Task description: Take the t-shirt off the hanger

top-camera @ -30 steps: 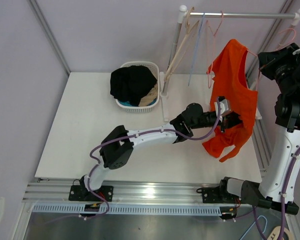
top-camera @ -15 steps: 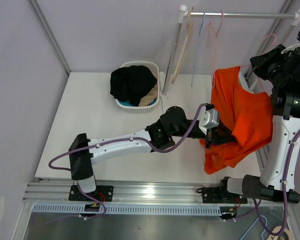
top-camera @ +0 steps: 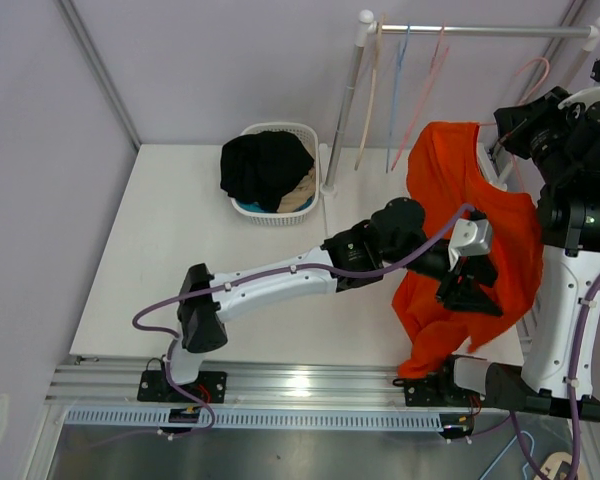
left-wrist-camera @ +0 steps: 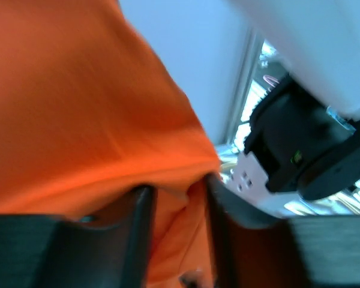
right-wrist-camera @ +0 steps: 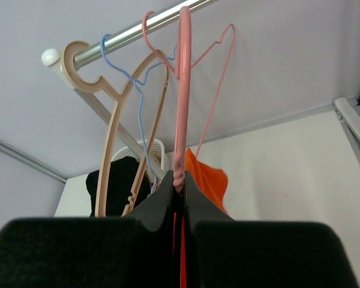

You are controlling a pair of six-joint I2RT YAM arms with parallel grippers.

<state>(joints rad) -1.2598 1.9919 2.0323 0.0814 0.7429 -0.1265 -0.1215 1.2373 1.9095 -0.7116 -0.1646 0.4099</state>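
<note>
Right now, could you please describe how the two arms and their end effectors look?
Left arm and right arm: white links, black joints, a lilac cable alongside each. Left end effector: black fingers, pale grey block behind. Right end effector: black tapered fingers.

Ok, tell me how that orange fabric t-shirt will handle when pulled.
Probably floppy: the orange fabric t-shirt sags in loose folds. Likely light, since a thin pink hanger carries it. It could slip, with only a fold inside the left gripper.

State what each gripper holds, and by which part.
Right gripper: the pink hanger, by its neck below the hook. Left gripper: t-shirt cloth sits between its jaws; grip unclear.
</note>
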